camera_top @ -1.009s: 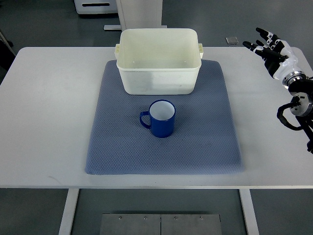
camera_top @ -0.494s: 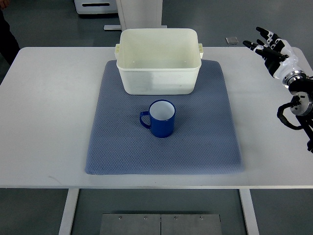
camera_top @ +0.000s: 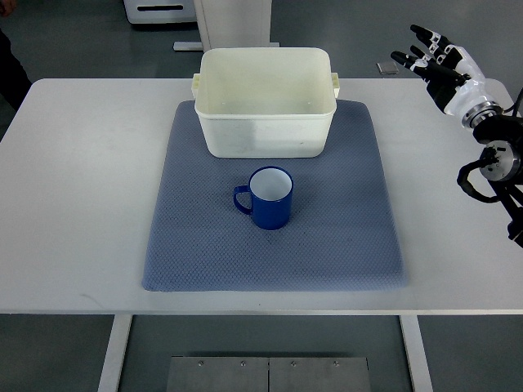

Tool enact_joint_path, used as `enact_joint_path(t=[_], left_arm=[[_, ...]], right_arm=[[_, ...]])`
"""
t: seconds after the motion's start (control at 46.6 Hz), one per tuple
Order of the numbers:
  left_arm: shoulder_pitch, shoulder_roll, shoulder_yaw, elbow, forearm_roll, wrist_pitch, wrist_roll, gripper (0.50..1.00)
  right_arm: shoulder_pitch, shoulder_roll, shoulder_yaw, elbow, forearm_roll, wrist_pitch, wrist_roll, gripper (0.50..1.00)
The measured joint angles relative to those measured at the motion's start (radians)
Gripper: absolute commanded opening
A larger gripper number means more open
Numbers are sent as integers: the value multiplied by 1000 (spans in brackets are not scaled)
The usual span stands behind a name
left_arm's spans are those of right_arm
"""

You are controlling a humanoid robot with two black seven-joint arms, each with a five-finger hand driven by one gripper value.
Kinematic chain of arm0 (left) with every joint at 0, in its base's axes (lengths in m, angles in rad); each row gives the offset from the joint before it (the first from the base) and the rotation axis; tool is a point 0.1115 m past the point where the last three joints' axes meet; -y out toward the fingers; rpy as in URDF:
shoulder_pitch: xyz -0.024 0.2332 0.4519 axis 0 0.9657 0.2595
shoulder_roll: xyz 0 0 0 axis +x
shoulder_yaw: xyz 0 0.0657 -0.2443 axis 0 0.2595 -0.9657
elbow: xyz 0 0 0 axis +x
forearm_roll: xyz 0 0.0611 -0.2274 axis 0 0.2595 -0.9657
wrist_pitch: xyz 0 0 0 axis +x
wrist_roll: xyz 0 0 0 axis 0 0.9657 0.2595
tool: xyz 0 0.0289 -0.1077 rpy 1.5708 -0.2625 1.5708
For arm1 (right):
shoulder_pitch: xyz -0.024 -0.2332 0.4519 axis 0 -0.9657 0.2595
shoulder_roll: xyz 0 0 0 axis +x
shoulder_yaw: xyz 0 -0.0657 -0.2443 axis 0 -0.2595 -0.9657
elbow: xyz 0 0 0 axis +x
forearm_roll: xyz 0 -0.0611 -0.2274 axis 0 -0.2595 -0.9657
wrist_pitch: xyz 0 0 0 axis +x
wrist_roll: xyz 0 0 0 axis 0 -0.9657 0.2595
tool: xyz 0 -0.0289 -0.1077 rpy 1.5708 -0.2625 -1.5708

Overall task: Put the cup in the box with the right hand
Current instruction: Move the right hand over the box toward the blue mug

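Note:
A blue cup [camera_top: 270, 198] with a white inside stands upright on the blue-grey mat [camera_top: 343, 237], its handle pointing left. Just behind it sits the cream plastic box [camera_top: 265, 102], open at the top with nothing inside. My right hand [camera_top: 433, 64] hovers at the far right, above the table's back corner, well away from the cup. Its fingers are spread and hold nothing. The left arm does not show.
The white table [camera_top: 82, 180] carries the mat in its middle. A small dark object [camera_top: 387, 68] lies on the floor behind the table's back edge. A person's dark sleeve [camera_top: 10, 69] shows at the far left edge.
My right hand has risen and shifted toward the back and slightly left, fingers still spread. The cup and box have not moved.

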Motion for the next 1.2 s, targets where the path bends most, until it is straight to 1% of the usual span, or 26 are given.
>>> enact_joint_path(t=[0.258,0.365,0.536,0.622,0.751,0.944,1.116,1.202], left_arm=[[0,0,0,0,0,0,0,1000],[1,0,0,0,0,0,1,1000],[0,0,0,0,0,0,1,1000],[1,0,0,0,0,0,0,1000],[0,0,0,0,0,0,0,1000],[0,0,0,0,0,0,0,1000],[0,0,0,0,0,0,0,1000],[0,0,0,0,0,0,0,1000]], right_arm=[[1,-2,-3,144,-9,49,-4,1000],[1,-2,-8,196,-21,87,-7,998],[0,0,-44,253,-123,150,-7,998],[-2,3,-67,281,-167,160,-4,998],[-2,15,-134,313,-211,160,0,998],[2,36,-181,331,-280,163,2,998],[6,37,-218,343,-320,210,2,998],[6,38,-236,345,-339,218,2,998]])
